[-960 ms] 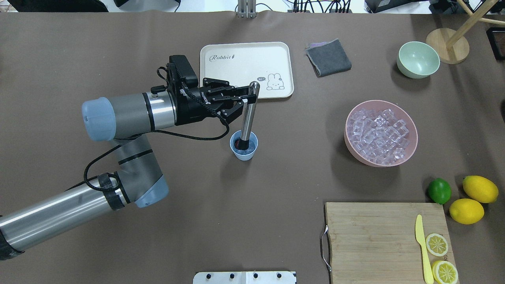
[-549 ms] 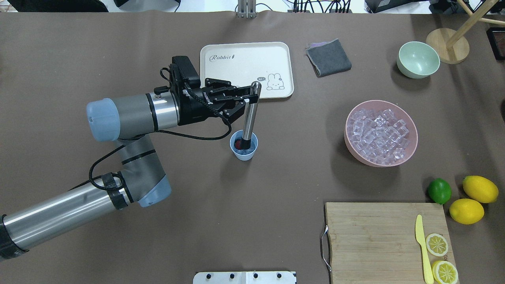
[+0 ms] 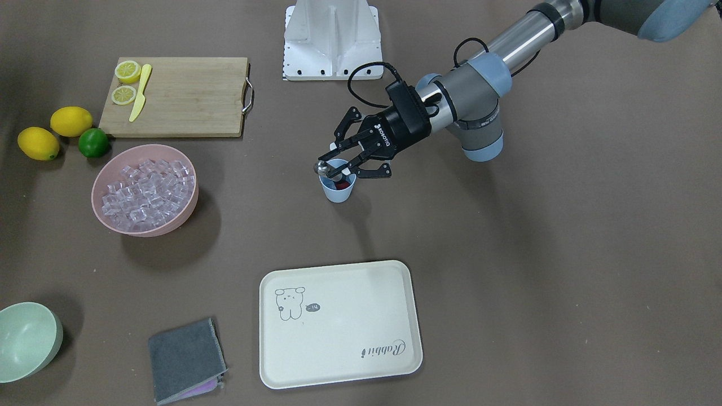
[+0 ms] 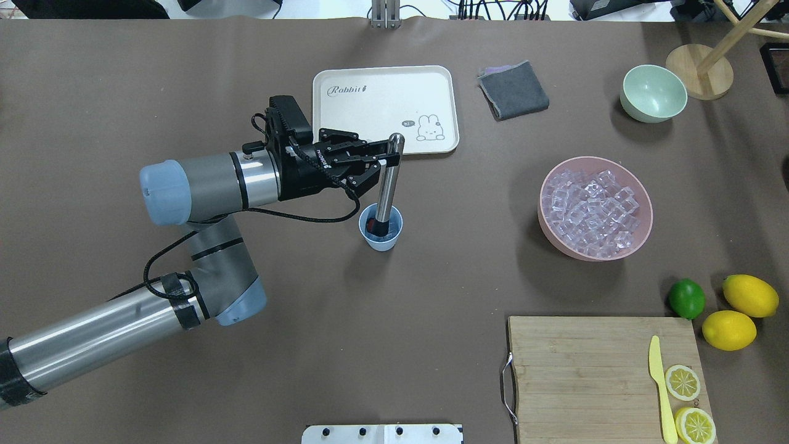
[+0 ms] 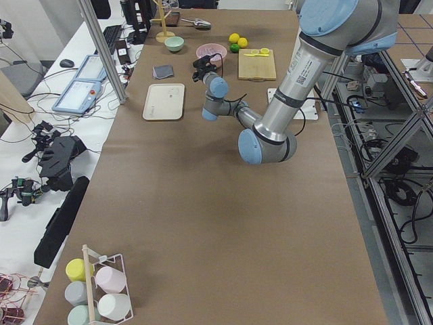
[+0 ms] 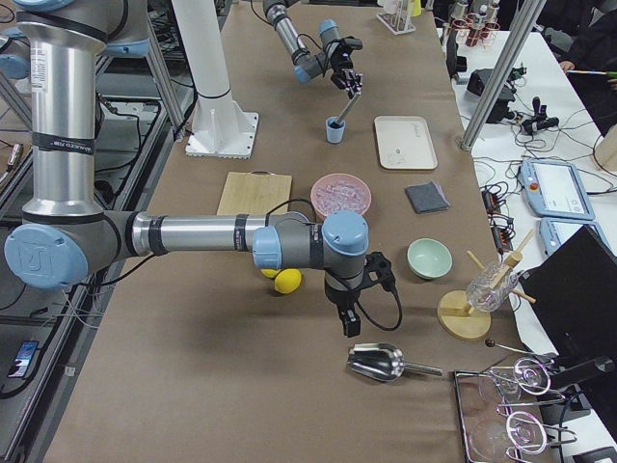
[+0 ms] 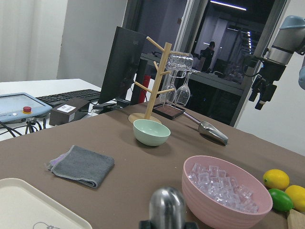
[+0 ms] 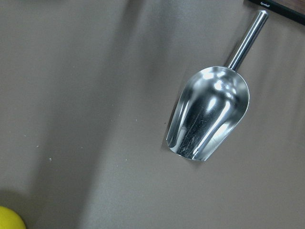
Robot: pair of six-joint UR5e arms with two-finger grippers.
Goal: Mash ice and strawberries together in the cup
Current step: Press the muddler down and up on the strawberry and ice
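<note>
Brown table [image 4: 431, 277]; left fingers [image 4: 372, 148] clamp muddler [image 4: 388, 185] top, tip in cup [image 4: 381, 239] below them, by strawberry [image 4: 370, 227]. Mashing step. Next: press straight down, since cup's unheld. Right fingers [image 6: 348, 323] open, empty, above the scoop.

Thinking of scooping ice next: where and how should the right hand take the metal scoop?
Grip the scoop's straight, thin handle near mid-length, coming straight down and closing across it. The scoop lies flat, hollow up, with bare table either side of the handle; the rest is wide and rounded.

Polished metal muddler [image 4: 388, 182], smooth plastic cup [image 4: 382, 242], matt wooden cutting board [image 4: 585, 370]
</note>
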